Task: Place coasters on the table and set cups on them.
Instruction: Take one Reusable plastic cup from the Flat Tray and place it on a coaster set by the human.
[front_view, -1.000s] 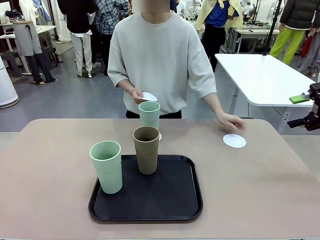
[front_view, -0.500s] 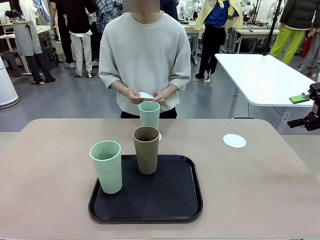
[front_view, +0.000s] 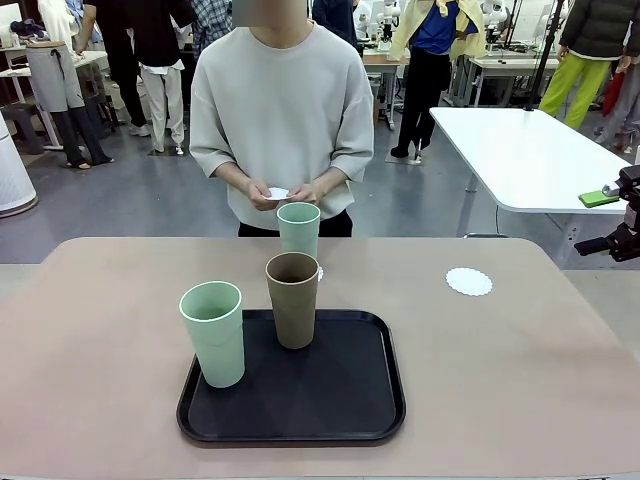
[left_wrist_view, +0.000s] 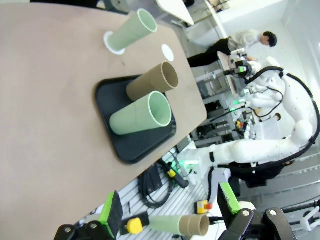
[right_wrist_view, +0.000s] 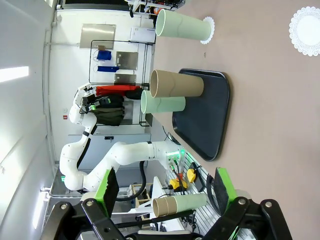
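One pale green cup (front_view: 298, 228) stands on a coaster (front_view: 319, 272) on the table (front_view: 520, 380), just beyond the tray. The brown cup (front_view: 292, 298) and a second green cup (front_view: 213, 332) stand on the black tray (front_view: 300, 405). Another coaster (front_view: 469, 281) lies bare at the far right. The person holds a third coaster (front_view: 278, 193) in both hands at waist height. My right gripper (right_wrist_view: 166, 192) is open and holds nothing, well back from the cups (right_wrist_view: 177, 83). My left gripper (left_wrist_view: 170, 210) is also open, far from the tray (left_wrist_view: 135, 145).
A white table (front_view: 520, 150) stands behind at the right. The person stands at the far edge, centre-left. The left wrist view shows my right arm (left_wrist_view: 270, 145) off the table's side. Bare tabletop lies left and right of the tray.
The person's hand has left the right-hand coaster and joined the other hand on the held coaster. The person has shifted slightly left. Cups and grippers have not moved.
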